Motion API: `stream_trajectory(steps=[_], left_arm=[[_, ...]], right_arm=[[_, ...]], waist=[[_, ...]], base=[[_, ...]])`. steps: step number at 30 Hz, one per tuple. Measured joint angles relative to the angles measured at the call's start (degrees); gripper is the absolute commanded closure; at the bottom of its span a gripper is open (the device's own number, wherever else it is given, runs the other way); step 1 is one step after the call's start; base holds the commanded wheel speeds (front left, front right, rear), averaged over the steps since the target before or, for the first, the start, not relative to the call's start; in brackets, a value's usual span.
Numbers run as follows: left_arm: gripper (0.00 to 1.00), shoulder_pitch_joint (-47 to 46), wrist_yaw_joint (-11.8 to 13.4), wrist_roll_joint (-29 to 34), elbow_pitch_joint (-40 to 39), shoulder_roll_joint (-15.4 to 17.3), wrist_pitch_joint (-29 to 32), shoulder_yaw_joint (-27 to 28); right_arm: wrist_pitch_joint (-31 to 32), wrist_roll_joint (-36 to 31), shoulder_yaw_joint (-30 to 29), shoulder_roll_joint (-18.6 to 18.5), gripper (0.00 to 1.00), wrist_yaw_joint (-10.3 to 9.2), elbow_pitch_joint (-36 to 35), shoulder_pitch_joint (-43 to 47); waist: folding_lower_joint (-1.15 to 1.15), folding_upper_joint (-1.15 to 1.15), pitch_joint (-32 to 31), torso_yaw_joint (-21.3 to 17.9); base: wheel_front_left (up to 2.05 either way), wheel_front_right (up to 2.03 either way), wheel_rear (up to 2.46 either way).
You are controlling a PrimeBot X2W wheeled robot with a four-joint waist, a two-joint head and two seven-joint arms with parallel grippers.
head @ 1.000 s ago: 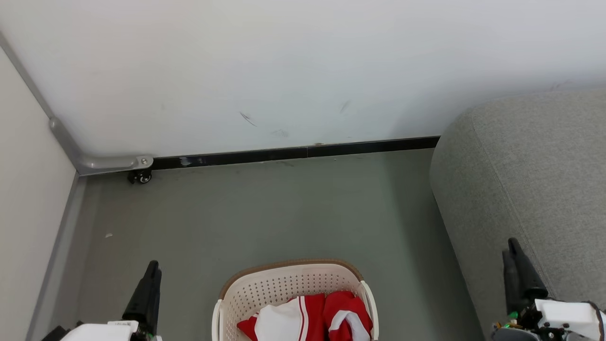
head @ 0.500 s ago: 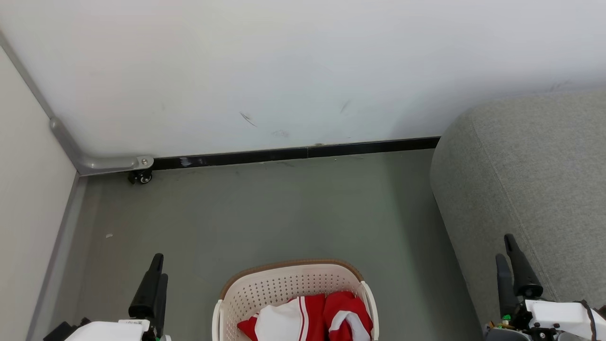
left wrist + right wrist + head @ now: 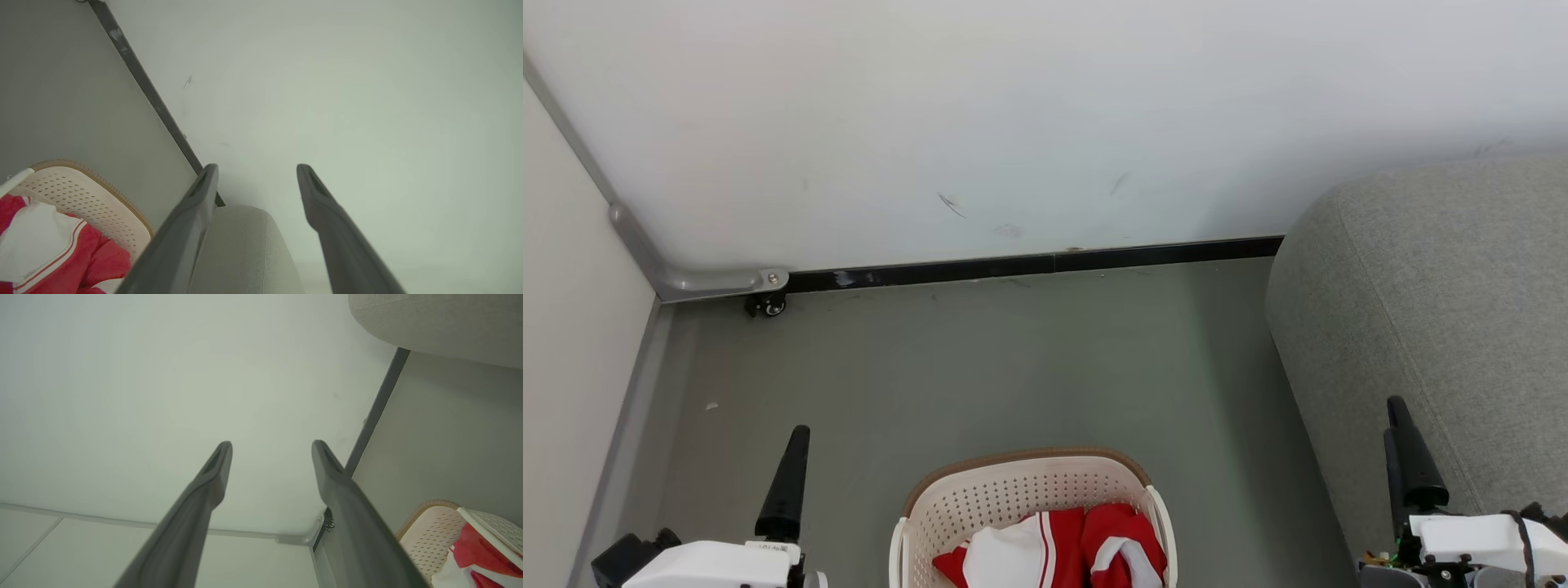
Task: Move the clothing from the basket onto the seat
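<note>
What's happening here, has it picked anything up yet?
Nothing is held yet. The left gripper and the right gripper are both open and empty, one on each side of the basket, the right one next to the seat. The clothing, red and white, lies in the basket on the floor, so the move to the seat has not begun.

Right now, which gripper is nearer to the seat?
Right. The right gripper is next to the seat; the left gripper is across the basket from it.
</note>
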Motion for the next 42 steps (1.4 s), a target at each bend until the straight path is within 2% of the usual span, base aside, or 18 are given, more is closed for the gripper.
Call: stream_trajectory(steps=[9,18,23,35,42], left_arm=[[0.00,-0.01,0.92,8.37,-1.71,0.09,-1.83,-1.01],[0.00,-0.01,2.56,20.09,-3.31,1.27,-3.75,-3.59],[0.00,0.01,3.52,26.35,-3.89,1.64,-4.76,-5.28],[0.00,0.19,6.57,40.56,-4.60,2.36,-7.19,-9.15],[0.00,1.11,8.60,47.75,-3.89,2.68,-8.44,-10.90]], right_arm=[[-1.78,-8.93,0.81,-0.16,0.00,0.00,-0.66,-0.01],[-3.56,-18.51,2.76,-0.23,0.00,0.00,-0.89,0.01],[-4.47,-24.21,3.59,-0.26,0.00,0.00,-0.88,0.03],[-6.57,-38.40,4.59,-0.34,0.00,0.00,-0.86,0.25],[-7.27,-45.25,4.88,-0.35,0.00,0.00,-0.62,0.27]], waist=[[0.41,0.00,-0.61,0.10],[0.50,0.00,-1.17,0.23],[0.34,0.00,-1.33,0.29],[-0.24,0.00,-1.13,0.34],[-0.39,0.00,-0.89,0.38]], base=[[0.00,0.00,0.00],[0.00,0.00,0.00],[0.00,0.00,0.00],[0.00,0.00,0.00],[0.00,0.00,0.00]])
